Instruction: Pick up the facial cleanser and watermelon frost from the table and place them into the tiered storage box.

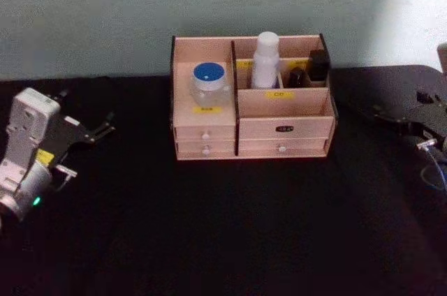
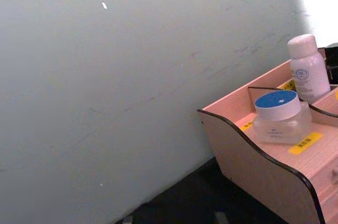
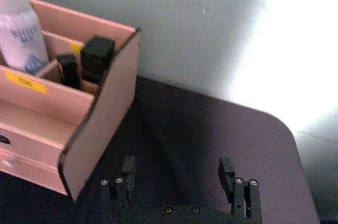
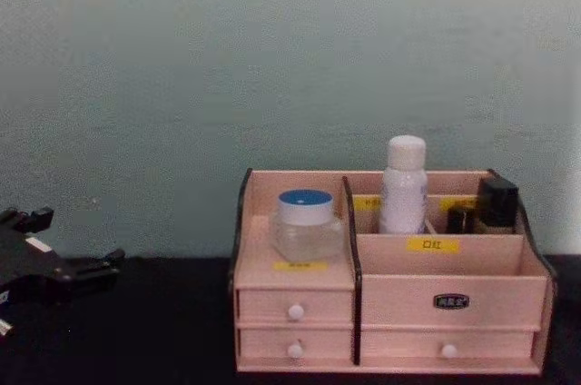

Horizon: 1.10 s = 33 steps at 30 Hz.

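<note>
At the table's (image 1: 209, 240) back edge, cleanser (image 1: 265, 58) and jar (image 1: 209, 81) sat in the box (image 1: 279, 128). Both grippers, left (image 1: 98, 130) and right (image 3: 179, 174), hung open and empty; a stray swing could've knocked the cleanser.

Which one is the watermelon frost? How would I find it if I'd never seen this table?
Find the pale pinkish wooden storage box on the black table. In its left compartment, above two small drawers, sits a squat clear jar with a round blue lid. It is much shorter than the tall white bottle and clear, unlike the small black bottles to the right.
</note>
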### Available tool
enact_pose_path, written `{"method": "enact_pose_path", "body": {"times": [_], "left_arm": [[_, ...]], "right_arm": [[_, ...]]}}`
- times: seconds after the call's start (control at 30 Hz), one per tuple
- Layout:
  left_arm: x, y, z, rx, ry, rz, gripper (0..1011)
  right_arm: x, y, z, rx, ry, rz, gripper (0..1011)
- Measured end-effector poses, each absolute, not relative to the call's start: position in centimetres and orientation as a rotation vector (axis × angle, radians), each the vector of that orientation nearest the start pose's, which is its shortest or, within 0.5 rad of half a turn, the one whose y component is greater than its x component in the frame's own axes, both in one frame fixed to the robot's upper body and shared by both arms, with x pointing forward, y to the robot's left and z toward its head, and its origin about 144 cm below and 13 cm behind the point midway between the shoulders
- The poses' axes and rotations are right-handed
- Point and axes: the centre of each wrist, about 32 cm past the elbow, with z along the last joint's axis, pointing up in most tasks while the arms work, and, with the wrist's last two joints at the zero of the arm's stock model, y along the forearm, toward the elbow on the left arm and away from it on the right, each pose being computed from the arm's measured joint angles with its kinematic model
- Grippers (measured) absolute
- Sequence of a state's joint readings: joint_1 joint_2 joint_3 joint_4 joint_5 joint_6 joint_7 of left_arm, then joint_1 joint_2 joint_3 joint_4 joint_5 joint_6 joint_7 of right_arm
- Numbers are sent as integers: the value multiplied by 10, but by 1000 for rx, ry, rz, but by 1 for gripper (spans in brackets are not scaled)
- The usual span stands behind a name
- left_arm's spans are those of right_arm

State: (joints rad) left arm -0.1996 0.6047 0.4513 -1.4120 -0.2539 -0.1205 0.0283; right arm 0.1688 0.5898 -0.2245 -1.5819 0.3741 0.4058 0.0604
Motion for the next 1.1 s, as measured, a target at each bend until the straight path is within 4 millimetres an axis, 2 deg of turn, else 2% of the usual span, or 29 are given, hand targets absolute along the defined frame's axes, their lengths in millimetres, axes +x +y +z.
{"method": "enact_pose_path", "body": {"times": [0.5, 1.1], "left_arm": [[489, 310, 1140, 304, -285, 1248, 1001], [489, 310, 1140, 304, -285, 1248, 1001]], "right_arm": [[507, -321, 1172, -549, 125, -1334, 1000], [507, -322, 1176, -539, 118, -1331, 1000]]}}
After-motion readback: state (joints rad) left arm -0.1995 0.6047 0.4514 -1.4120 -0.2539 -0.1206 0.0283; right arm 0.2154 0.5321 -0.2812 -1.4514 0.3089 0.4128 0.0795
